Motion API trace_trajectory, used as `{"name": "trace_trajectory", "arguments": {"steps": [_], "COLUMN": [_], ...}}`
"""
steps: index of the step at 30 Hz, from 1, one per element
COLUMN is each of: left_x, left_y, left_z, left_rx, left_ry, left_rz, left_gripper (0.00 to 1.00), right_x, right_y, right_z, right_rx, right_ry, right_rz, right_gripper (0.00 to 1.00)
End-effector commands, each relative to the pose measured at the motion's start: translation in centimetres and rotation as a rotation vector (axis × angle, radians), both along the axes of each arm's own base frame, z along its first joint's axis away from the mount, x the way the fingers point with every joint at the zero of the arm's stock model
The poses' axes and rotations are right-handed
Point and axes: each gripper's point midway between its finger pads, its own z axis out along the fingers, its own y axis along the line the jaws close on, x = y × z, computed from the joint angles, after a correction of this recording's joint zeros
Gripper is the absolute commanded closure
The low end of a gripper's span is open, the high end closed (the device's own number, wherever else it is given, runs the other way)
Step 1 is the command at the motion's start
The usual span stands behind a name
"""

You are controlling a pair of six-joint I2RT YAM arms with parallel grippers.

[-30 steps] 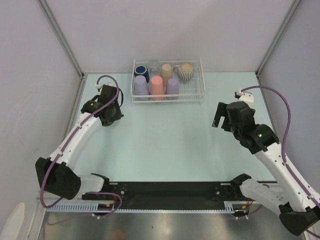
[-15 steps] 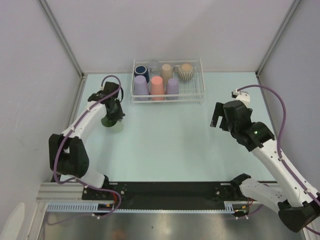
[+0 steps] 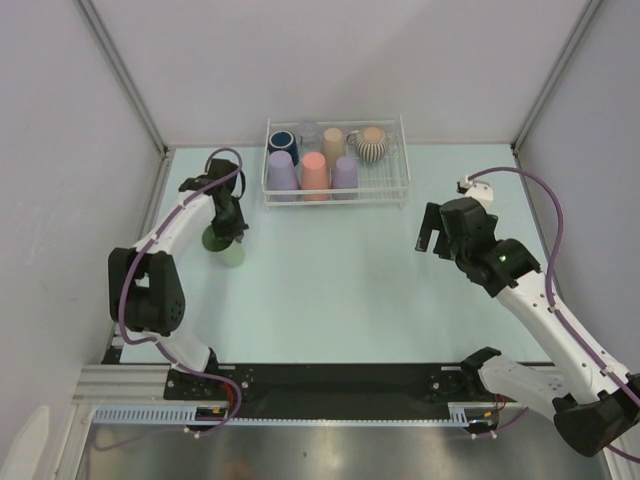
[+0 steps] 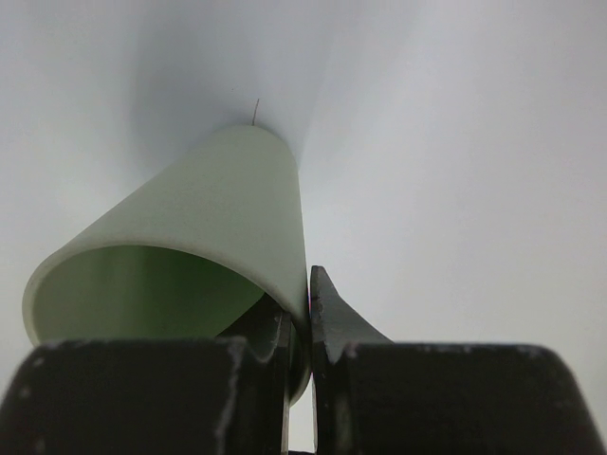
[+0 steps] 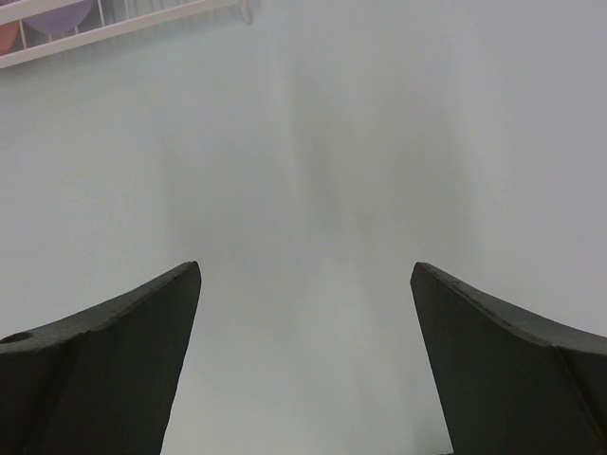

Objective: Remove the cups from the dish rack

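While left gripper (image 4: pixel 302 318) pinches pale green cup (image 4: pixel 209 218) rim, right gripper (image 5: pixel 305 277) stands wide, empty.

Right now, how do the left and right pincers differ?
The left pincer is shut on the green cup, pinching its wall; the right pincer gapes wide and empty. The left is off the rack's left side, the right off its right side. Both are over the table, outside the rack.

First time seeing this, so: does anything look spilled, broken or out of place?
Nothing stands out. The pale green cup is outside the dish rack, pinched by the left gripper; no spills.
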Motion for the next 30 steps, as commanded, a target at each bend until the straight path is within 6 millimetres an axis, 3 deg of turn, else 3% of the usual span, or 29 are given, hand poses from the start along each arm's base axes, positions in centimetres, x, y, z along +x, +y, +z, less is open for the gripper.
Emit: {"name": "trace_trajectory", "arguments": {"steps": [1,5,8,9,12,15,21,25,27,30], "left_x": [0.7,0.8,0.9,0.9,0.9,0.9,1.1,1.2,1.1,-0.5], "left_y": [0.7,0.6,0.6,0.6,0.8,0.7,0.6,-0.2,-0.5,-1.8], "left_z": [0.8,0.3,0.9,1.6,2.4,3.5,6.4,10.6,13.9,17.6], "left_rx": [0.037,0.031,0.029,0.026,0.034,0.023,0.022,0.001,-0.011,-0.060], "left_ry": [-0.012,-0.002,-0.026,-0.052,-0.085,-0.118,-0.202,-0.308,-0.396,-0.518], "left_rz": [-0.013,-0.018,-0.017,-0.015,-0.004,-0.001,0.009,0.006,0.003,-0.014], "left_gripper": [1.00,1.00,0.78,0.62,0.46,0.39,0.37,0.37,0.37,0.36], "right_x": [0.4,0.4,0.3,0.4,0.4,0.5,0.8,1.0,1.1,1.8], "right_y": [0.2,0.2,0.1,0.0,0.1,0.2,0.5,0.7,0.7,1.5], "right_z": [0.0,-0.1,-0.2,-0.2,-0.2,-0.1,-0.1,0.8,1.1,1.7], "right_rx": [0.023,0.019,0.016,0.013,0.014,0.010,0.021,0.023,0.022,0.041], "right_ry": [-0.024,-0.026,-0.028,-0.028,-0.035,-0.037,-0.040,-0.059,-0.064,-0.084], "right_rz": [-0.015,-0.014,-0.013,-0.014,-0.008,-0.004,0.008,0.015,0.021,0.046], "right_gripper": [0.01,0.01,0.01,0.01,0.01,0.01,0.01,0.01,0.00,0.00]}}
